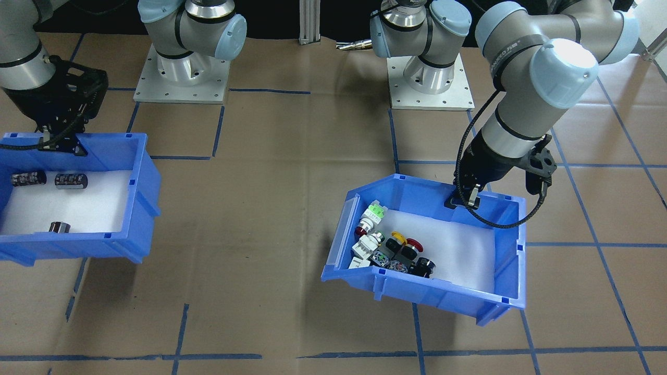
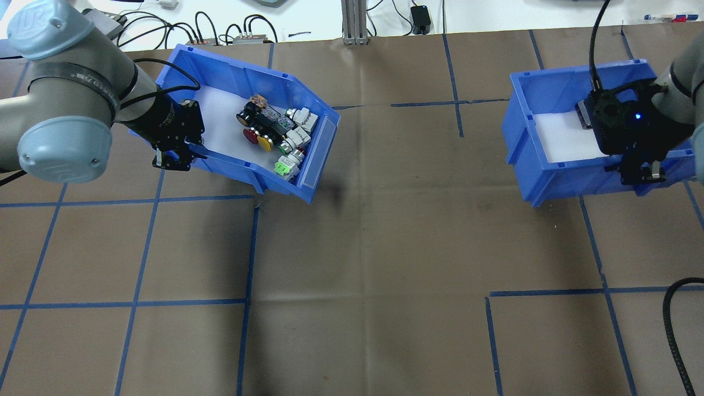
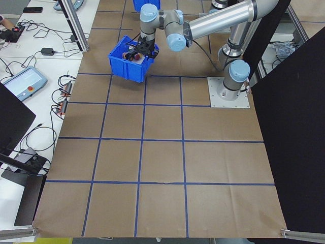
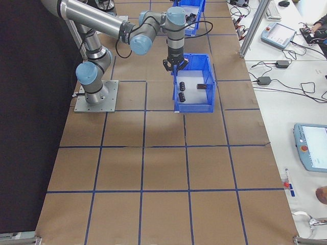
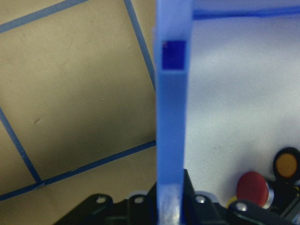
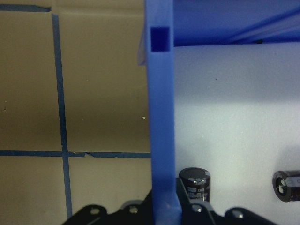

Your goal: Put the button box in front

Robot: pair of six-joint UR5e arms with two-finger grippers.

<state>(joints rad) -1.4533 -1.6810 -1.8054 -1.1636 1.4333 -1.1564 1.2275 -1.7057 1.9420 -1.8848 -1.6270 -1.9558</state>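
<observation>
Table (image 2: 363,264): brown paper cover, blue tape grid.

Button box (image 2: 220,66): blue bin, far left of the table in the overhead view, tilted, its sloped-cut side lowest and toward the table's middle. Lifted clear, shadow on the paper below.

Second blue bin (image 2: 555,170): far right, with black cylindrical parts (image 1: 71,180) on its white floor.

Left gripper (image 2: 175,159): clamped on the button box's near wall, fingers either side of the rim.

Right gripper (image 2: 641,173): clamped likewise on the second bin's near wall.

Push-buttons (image 2: 275,135): green, red, yellow, black, white; clustered at the box's low end.
</observation>
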